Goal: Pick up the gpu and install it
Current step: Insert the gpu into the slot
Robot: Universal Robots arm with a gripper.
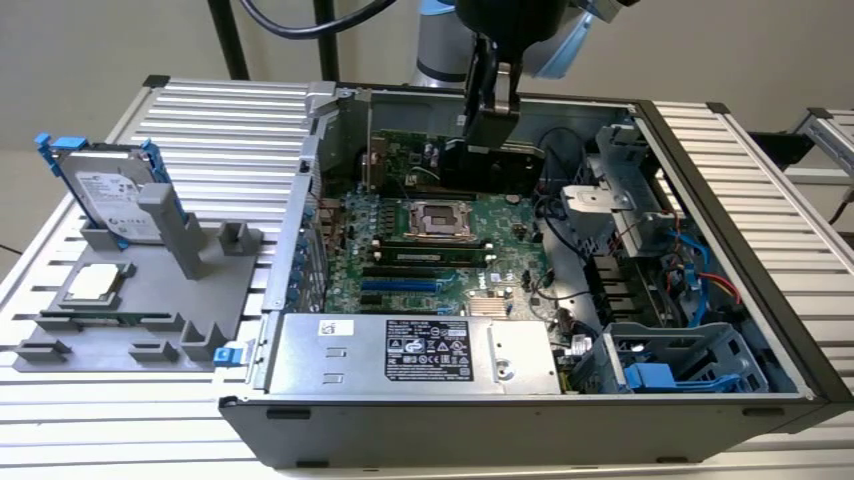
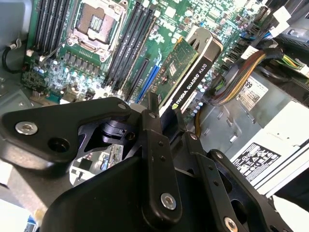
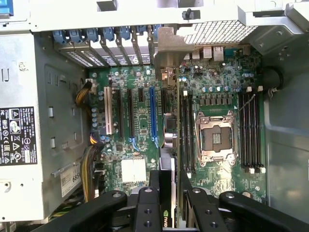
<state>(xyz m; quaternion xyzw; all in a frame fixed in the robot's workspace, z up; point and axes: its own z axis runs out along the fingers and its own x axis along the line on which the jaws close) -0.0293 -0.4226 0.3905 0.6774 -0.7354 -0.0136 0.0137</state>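
**GPU Held Above the Motherboard Expansion Slots**

We are holding the gpu (image 2: 186, 72) in the gripper (image 2: 166, 121), with the fingers (image 2: 157, 145) closed on the card's upper edge. In the second wrist view the card is hanging below the fingers, its black cooler block facing one side and its green board facing the other.

We are positioning the card inside the open computer case (image 1: 721, 200), over the motherboard (image 1: 427, 250). In the exterior view the gripper (image 1: 491, 125) is standing near the far wall of the case, and the card (image 1: 491, 165) is suspended edge-down above the board, not yet seated as far as we can judge.

The relation that matters here is alignment of axes. In the first wrist view the gpu (image 3: 166, 145) is appearing edge-on as a narrow strip running from the gripper (image 3: 169, 193) toward the rear bracket openings (image 3: 120, 36). Its long axis is lying parallel to the expansion slots. The blue slot (image 3: 152, 113) is sitting just beside the card's line, between the card and the power supply (image 3: 19, 121); the memory slots (image 3: 188, 130) are lying on the other side, toward the processor socket (image 3: 215, 137).

On the fixture tray (image 1: 120, 330) beside the case, a hard drive (image 1: 114, 195) and a processor chip (image 1: 94, 283) are resting, well apart from the gripper.
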